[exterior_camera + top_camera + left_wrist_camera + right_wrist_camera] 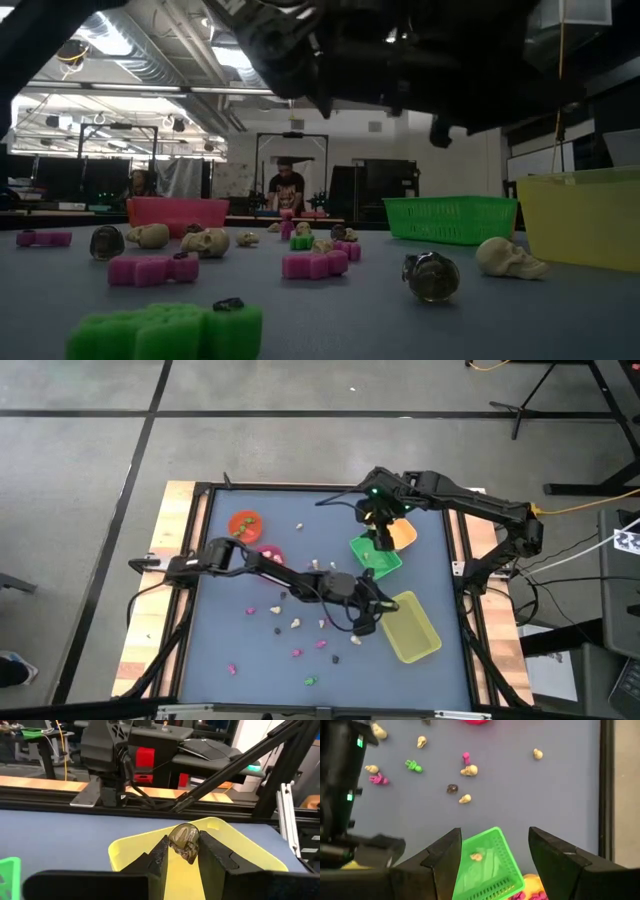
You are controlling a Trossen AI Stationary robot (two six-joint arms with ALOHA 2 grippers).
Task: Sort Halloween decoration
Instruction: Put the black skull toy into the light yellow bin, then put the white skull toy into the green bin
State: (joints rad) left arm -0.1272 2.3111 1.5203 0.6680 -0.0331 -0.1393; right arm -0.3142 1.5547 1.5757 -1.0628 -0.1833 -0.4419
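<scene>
over the near rim of the yellow tray (125,851) i hold my left gripper (184,851) clenched on a dark skull trinket (184,841), tray floor directly beneath, while my right gripper (492,851) hangs released over the green tray (490,870).

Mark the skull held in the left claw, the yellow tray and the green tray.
skull (184,841), left wrist view, its domed top.
yellow tray (425,645), high view, its floor.
green tray (492,841), right wrist view, its rim.
</scene>
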